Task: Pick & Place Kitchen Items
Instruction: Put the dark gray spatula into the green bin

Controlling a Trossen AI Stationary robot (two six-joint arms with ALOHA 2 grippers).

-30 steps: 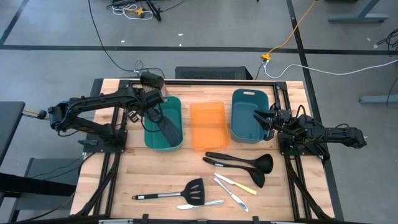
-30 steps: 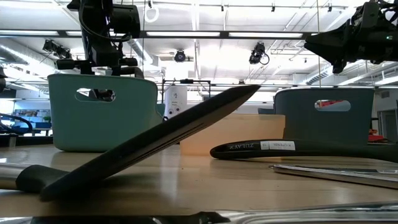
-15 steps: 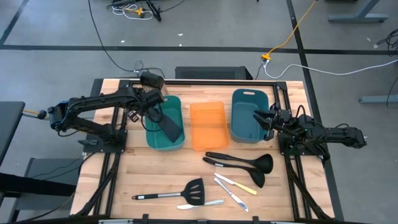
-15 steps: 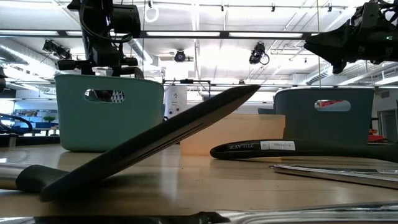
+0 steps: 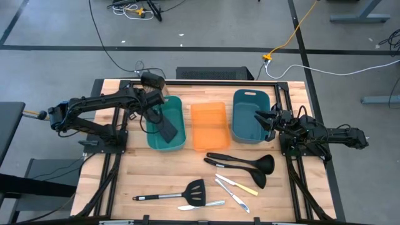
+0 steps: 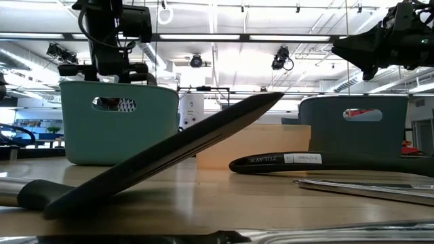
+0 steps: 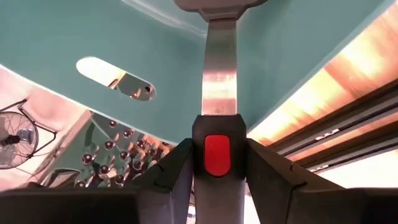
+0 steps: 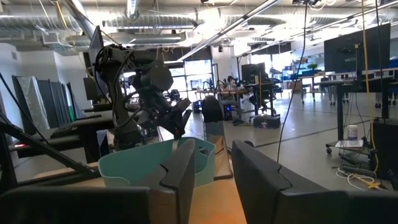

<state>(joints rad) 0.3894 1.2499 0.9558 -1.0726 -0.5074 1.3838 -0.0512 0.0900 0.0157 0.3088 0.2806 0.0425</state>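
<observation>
My left gripper (image 5: pixel 154 105) hangs over the left teal bin (image 5: pixel 178 107) and is shut on a black spatula (image 5: pixel 165 129), whose blade lies inside that bin. In the low view the blade shows through the bin's handle slot (image 6: pixel 122 104). My right gripper (image 5: pixel 265 119) waits open over the right teal bin (image 5: pixel 250 100), with nothing between its fingers (image 8: pixel 186 163). Flat on the table lie two black ladles (image 5: pixel 245 161), a second spatula (image 5: pixel 178 194), two silver knives (image 5: pixel 232 195) and a yellow-handled knife (image 5: pixel 241 186). My left gripper pinches the spatula's black handle at its end with the red spot (image 7: pixel 216 155) between its two fingers. The fingers slant down from above and lie along the handle. The silver shaft (image 7: pixel 219 74) runs on down into the bin; I cannot tell whether the blade touches the floor.
An orange bin (image 5: pixel 208 107) stands between the two teal bins along the far half of the table. The loose utensils fill the near middle and right. In the low view the second spatula's blade (image 6: pixel 176 152) rises close in front.
My left gripper has rolled its wrist in place, still holding the spatula, and the blade has swung round inside the bin. The left teal bin has slid a little toward the table's right edge.
</observation>
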